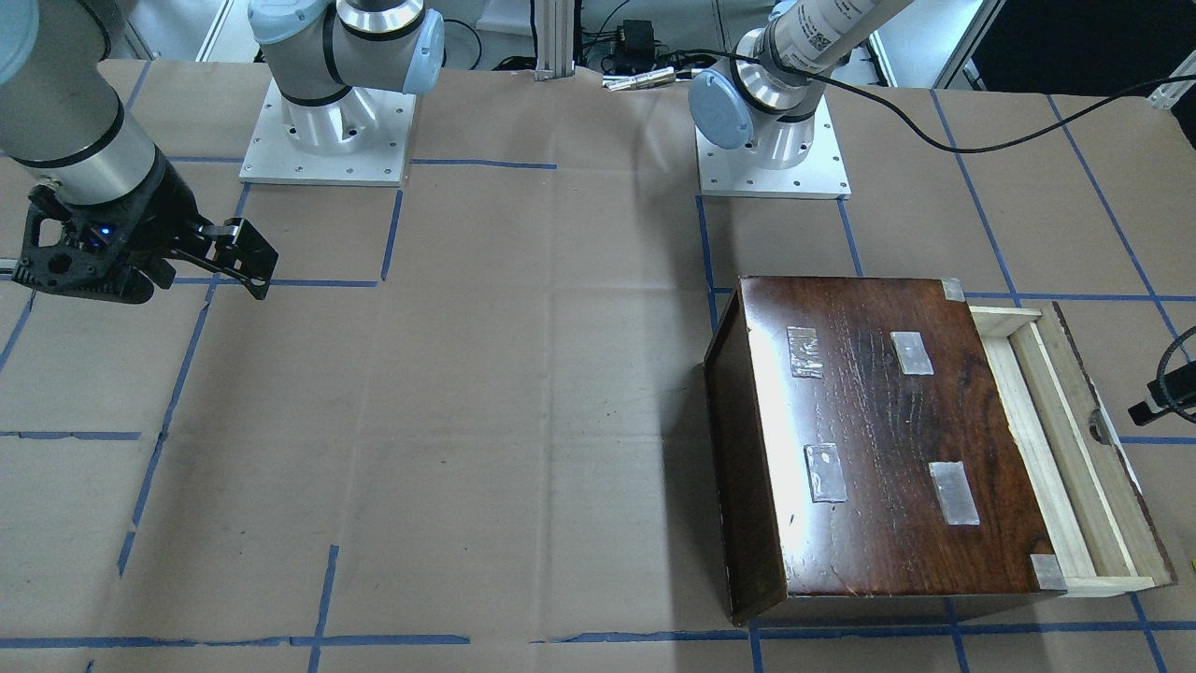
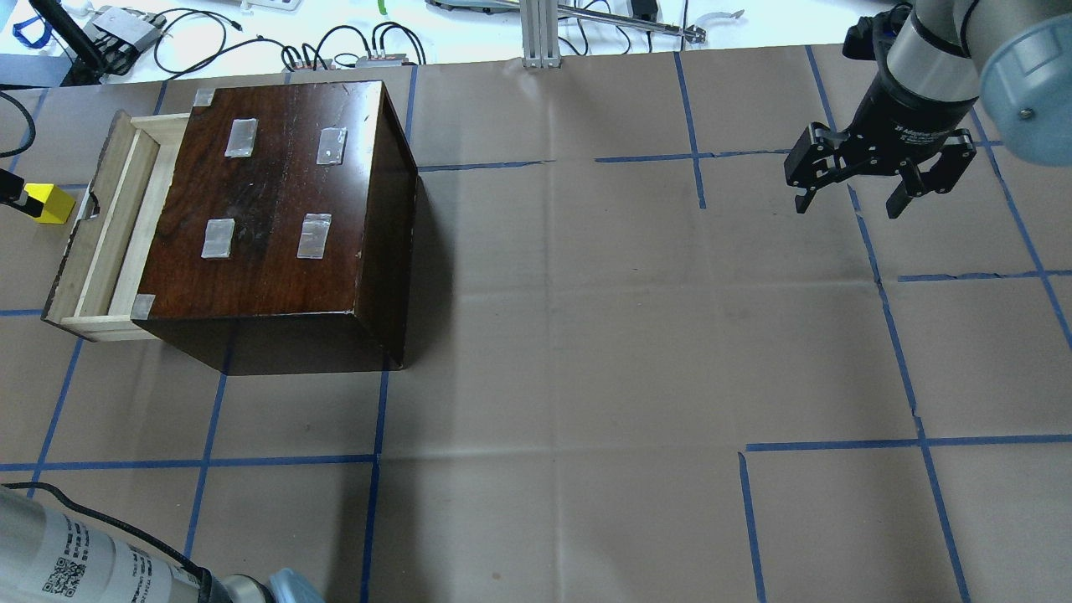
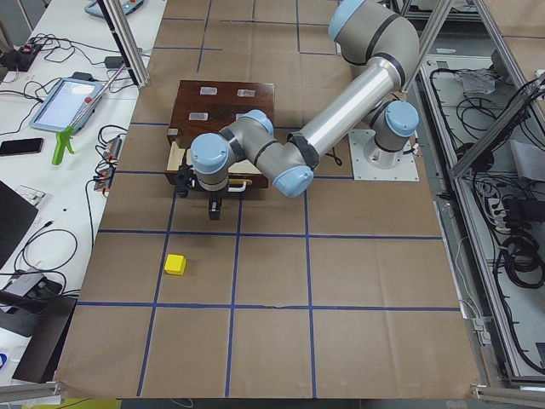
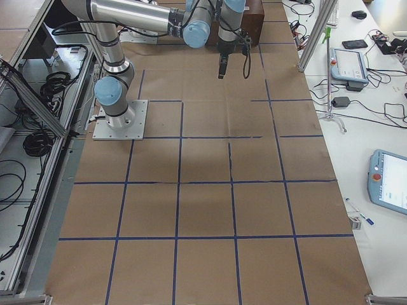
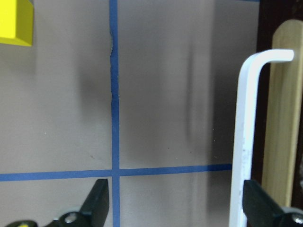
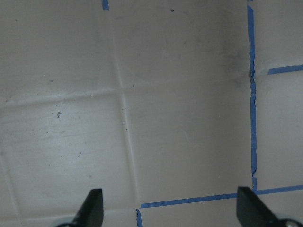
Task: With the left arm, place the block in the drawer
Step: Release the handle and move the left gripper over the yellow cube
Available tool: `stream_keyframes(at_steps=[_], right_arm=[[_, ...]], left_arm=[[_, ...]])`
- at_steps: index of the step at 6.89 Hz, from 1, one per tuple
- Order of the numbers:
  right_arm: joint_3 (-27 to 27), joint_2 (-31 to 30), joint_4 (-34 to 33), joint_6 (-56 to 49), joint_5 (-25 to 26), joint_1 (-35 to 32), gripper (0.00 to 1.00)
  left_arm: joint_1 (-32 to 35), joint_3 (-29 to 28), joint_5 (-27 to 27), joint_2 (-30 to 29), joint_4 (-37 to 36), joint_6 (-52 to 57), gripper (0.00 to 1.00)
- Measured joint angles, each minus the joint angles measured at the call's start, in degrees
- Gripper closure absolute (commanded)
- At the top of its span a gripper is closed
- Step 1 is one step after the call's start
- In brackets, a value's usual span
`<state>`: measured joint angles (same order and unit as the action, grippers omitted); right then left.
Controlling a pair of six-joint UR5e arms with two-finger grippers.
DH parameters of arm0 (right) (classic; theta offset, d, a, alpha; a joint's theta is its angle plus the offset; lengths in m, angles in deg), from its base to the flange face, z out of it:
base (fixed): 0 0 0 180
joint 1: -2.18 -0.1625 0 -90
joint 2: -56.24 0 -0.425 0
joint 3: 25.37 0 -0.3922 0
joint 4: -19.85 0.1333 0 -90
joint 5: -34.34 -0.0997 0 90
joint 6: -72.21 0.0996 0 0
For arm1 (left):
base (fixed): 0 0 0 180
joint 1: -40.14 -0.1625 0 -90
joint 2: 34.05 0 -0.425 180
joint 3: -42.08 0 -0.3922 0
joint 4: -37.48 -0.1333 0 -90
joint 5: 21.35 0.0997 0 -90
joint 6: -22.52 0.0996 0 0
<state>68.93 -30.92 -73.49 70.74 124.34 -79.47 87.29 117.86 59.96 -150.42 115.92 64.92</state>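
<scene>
Here the block (image 2: 46,203) (image 3: 175,264) (image 5: 16,21), a small bright yellow cube with crisp edges and a matt face, sits on the tabletop (image 2: 586,335) off the cabinet's drawer side, out beyond the drawer's front panel and touching nothing.

The left end effector (image 5: 177,208) (image 3: 213,200) hangs between the block and that side of the cabinet. Its black fingers (image 5: 97,203) are spread wide, grip nothing and point down at bare paper.

The drawer (image 2: 109,226) (image 1: 1056,439) stands partly out of the cabinet. It is a shallow tray of pale unfinished wood with inner rails and a notch in its front panel. On the panel's outer face is a white bent-bar handle (image 5: 248,142), which lies just inside one finger in the left wrist view.

The cabinet (image 2: 285,193) (image 1: 888,439) is a glossy dark brown wooden box with visible grain. Six pale tape patches (image 2: 240,136) are stuck on its top.

Well away from the cabinet's closed side, the right end effector (image 2: 847,205) (image 6: 171,210) hangs over the tabletop, also wide open and empty.

The tabletop is creased brown paper crossed by blue tape lines.
</scene>
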Motion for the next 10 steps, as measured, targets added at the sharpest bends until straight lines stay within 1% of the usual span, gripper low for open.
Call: stream_keyframes(at_steps=[2, 4, 7, 10], right_arm=[[0.00, 0.01, 0.00, -0.02, 0.00, 0.00, 0.00], [0.00, 0.03, 0.00, 0.01, 0.00, 0.00, 0.00], [0.00, 0.04, 0.00, 0.00, 0.00, 0.00, 0.00], [0.00, 0.02, 0.00, 0.04, 0.00, 0.00, 0.00]], left_arm=[[0.04, -6.01, 1.35, -2.48, 0.03, 0.05, 0.01], [-0.01, -13.77, 2.61, -8.30, -0.18, 0.15, 0.01], [-0.10, -29.36, 2.89, -20.22, 1.48, 0.29, 0.01], [0.03, -44.00, 2.88, -32.34, 5.78, 0.32, 0.01]])
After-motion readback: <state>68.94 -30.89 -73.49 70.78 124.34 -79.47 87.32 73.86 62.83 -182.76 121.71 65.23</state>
